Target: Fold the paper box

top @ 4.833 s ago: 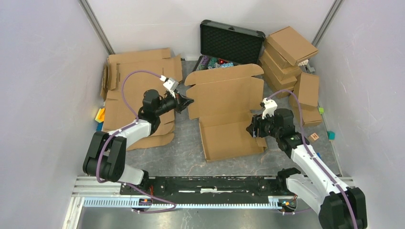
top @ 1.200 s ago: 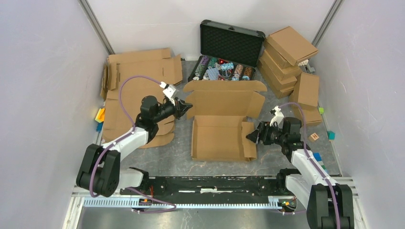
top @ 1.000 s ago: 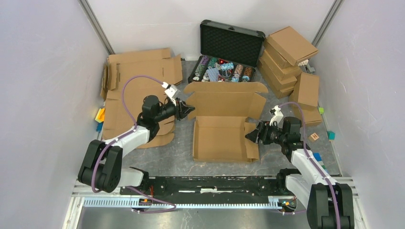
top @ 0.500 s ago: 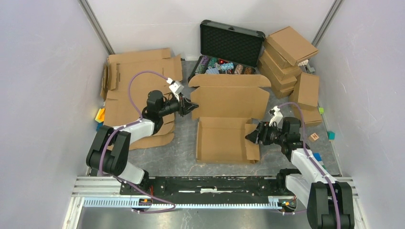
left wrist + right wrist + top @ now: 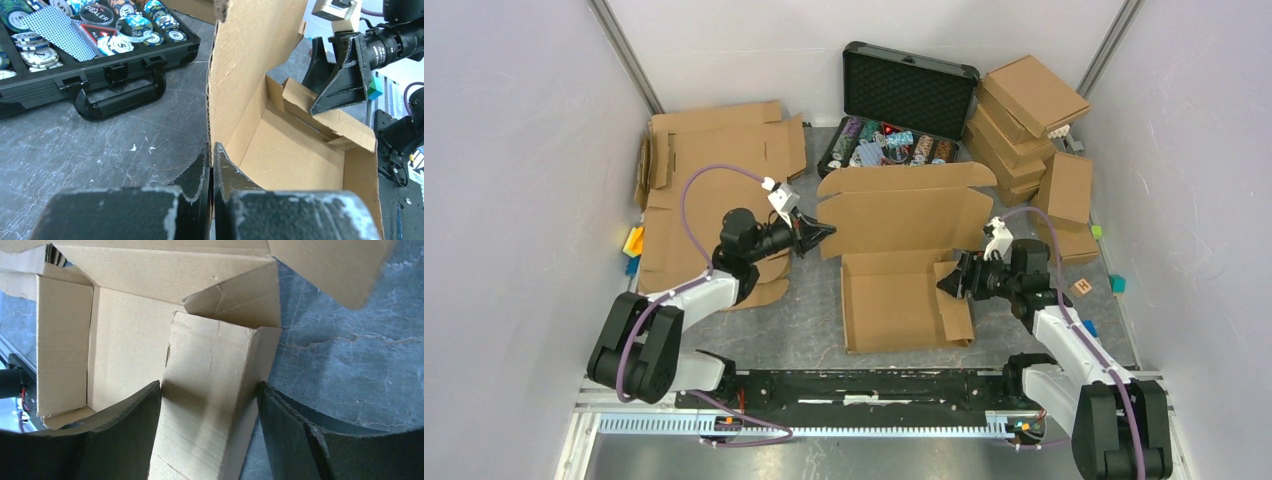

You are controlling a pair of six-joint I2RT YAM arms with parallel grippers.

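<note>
Pinching the 9 o'clock edge of the paper box [image 5: 904, 270], the left gripper [image 5: 212, 150] is clamped tight. The right gripper [image 5: 209, 390], jaws wide, straddles the 3 o'clock flap [image 5: 215, 347]; open table [image 5: 804, 320] lies toward 6 o'clock.

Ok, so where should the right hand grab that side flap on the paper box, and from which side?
Its free upper edge, coming from outside the paper box on its right, where the right hand sits. The side flap is a thin sheet, half raised, so that edge likely slips between the open fingers, one per face.
</note>
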